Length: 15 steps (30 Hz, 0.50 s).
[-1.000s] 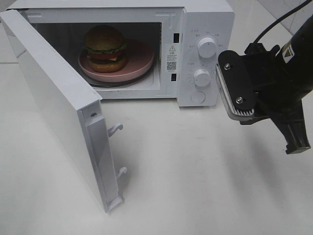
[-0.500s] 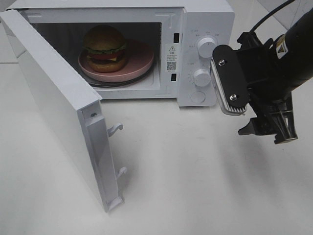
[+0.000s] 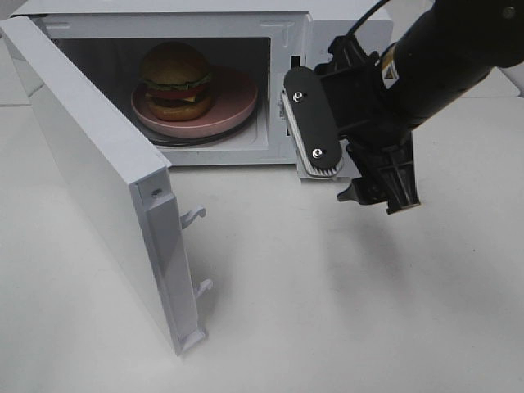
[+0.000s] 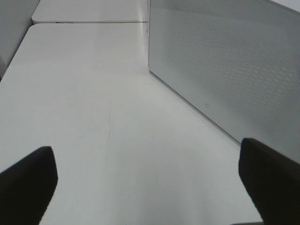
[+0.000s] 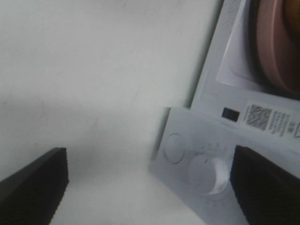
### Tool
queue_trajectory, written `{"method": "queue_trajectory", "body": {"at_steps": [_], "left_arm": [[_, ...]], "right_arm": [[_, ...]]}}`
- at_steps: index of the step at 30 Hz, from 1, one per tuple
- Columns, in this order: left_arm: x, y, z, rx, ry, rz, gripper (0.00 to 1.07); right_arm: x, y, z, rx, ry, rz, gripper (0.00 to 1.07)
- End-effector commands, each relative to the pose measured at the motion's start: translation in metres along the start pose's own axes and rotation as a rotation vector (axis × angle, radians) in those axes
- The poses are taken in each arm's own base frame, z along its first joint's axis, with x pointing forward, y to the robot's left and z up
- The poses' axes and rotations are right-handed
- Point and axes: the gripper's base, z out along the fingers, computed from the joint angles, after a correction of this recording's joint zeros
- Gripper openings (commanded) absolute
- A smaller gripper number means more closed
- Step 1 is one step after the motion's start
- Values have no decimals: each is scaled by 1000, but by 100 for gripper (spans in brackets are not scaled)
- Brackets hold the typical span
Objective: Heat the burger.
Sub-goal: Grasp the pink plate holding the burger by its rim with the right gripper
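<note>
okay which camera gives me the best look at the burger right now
The exterior high view: the burger shows whole on the pink plate inside the open microwave. The right wrist view catches only an edge of plate and burger; the left wrist view shows none of it.

A plain white worktop fills the scene, matte and evenly lit, with soft shadows. Faint seams cross it near the far left edge and far right corner. In the left wrist view a faint scratch marks its surface.
</note>
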Motion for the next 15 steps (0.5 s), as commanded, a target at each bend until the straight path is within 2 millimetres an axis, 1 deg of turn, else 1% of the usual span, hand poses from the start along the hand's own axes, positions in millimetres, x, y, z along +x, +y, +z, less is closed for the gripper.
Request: {"method": "queue_trajectory", "body": {"at_steps": [1, 3, 7, 9, 10, 11, 13, 14, 15], "left_arm": [[1, 0, -3, -1, -23, -8, 98], [1, 0, -3, -1, -23, -8, 98], [1, 0, -3, -1, -23, -8, 98], [1, 0, -3, -1, -23, -8, 98], [1, 0, -3, -1, -23, -8, 98], [1, 0, -3, -1, -23, -8, 98], [1, 0, -3, -1, -23, -8, 98], [1, 0, -3, -1, -23, -8, 98], [1, 0, -3, -1, -23, -8, 98]], "right_arm": [[-6, -10, 2, 64, -21, -20, 89], [-9, -17, 6, 95, -35, -29, 89], [-12, -22, 12, 103, -42, -35, 88], [-21, -25, 16, 106, -53, -61, 88], [-21, -25, 16, 106, -53, -61, 88], [-27, -28, 19, 115, -63, -73, 87], [-28, -29, 21, 119, -66, -75, 87], [-34, -33, 24, 136, -81, -81, 87], [-34, -33, 24, 136, -81, -81, 87]]}}
